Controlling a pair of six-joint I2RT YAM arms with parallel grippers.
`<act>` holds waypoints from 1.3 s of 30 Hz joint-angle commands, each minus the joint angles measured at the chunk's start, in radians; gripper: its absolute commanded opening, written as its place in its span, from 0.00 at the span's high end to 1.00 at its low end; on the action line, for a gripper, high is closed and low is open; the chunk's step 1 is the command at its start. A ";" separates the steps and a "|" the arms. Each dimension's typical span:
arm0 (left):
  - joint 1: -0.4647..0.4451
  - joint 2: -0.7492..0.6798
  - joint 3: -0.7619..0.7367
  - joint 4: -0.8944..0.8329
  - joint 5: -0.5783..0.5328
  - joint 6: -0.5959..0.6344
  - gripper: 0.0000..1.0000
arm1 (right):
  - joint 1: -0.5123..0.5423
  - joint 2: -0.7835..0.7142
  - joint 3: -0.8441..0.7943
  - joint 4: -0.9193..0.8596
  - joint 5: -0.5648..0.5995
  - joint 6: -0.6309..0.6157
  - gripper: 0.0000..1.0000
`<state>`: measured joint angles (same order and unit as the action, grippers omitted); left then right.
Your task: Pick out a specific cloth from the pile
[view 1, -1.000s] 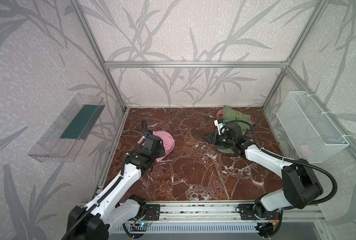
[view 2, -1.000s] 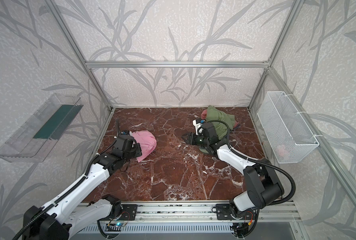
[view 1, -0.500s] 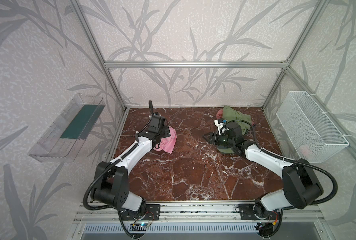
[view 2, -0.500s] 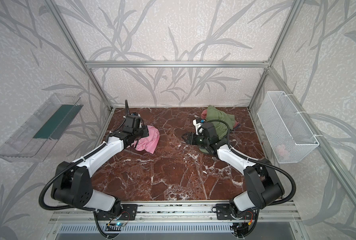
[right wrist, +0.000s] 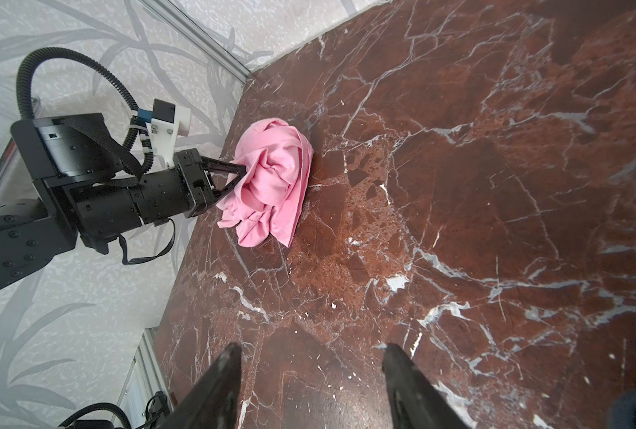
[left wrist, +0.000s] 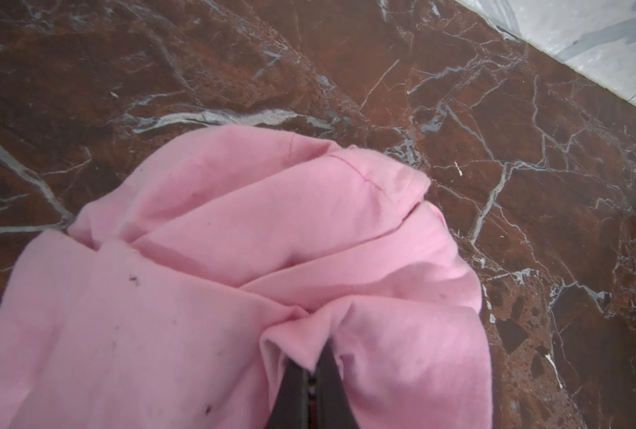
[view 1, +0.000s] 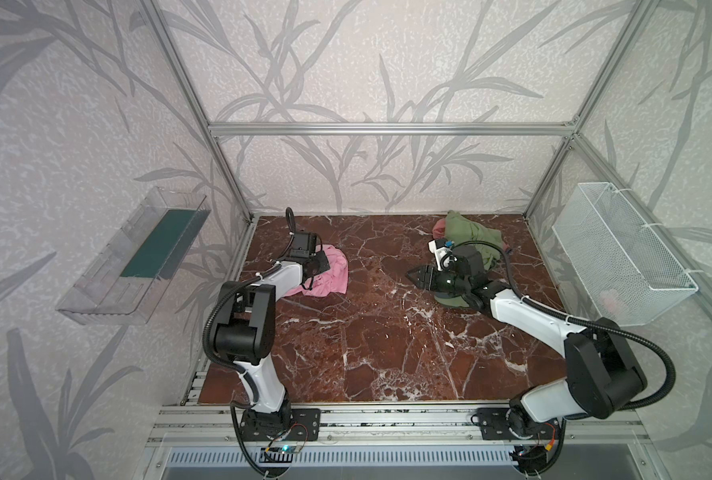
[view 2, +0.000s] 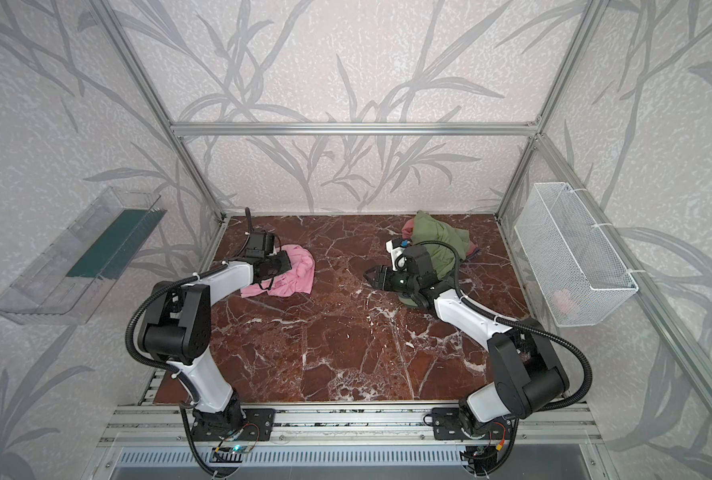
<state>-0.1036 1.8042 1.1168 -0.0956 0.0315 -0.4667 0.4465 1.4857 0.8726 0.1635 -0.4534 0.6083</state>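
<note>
The cloth (view 1: 334, 275) (view 2: 301, 274) is a light pink bunched piece on the marble floor at the back left, apart from the pile. My left gripper (left wrist: 314, 366) (view 1: 320, 266) (view 2: 283, 264) is shut on a fold of the cloth (left wrist: 235, 241); the right wrist view shows its black fingers (right wrist: 231, 169) biting into the cloth (right wrist: 272, 185). The pile (view 1: 472, 235) (view 2: 435, 237), olive green over salmon-red, lies at the back right. My right gripper (view 1: 413, 275) (view 2: 369, 274) (right wrist: 311, 353) hovers open just left of the pile, pointing towards the cloth, with nothing between its fingers.
A white wire basket (view 1: 620, 257) (view 2: 574, 253) hangs on the right wall with something pale pink inside. A clear plastic tray (view 1: 134, 257) hangs on the left wall. A green piece (view 1: 450, 298) lies under my right forearm. Aluminium frame posts edge the marble floor (view 1: 367, 340).
My left arm has folded up, elbow raised, and its wrist has swung towards the back wall. The pink cloth has been dragged slightly back with it. The right arm has not moved.
</note>
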 commanded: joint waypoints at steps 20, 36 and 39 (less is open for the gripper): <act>0.016 0.013 -0.044 0.085 0.073 -0.036 0.87 | 0.001 -0.064 0.025 -0.080 0.048 -0.044 0.39; -0.018 -0.424 -0.218 0.010 -0.220 0.080 0.04 | -0.264 -0.350 -0.070 -0.248 0.222 -0.247 0.17; -0.018 -0.487 -0.314 0.099 -0.276 0.120 0.04 | -0.300 -0.388 -0.101 -0.277 0.368 -0.311 0.18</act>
<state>-0.1188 1.3552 0.8742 -0.0437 -0.1360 -0.3950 0.1642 1.1305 0.8036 -0.0566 -0.2222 0.3771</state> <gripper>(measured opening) 0.962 0.824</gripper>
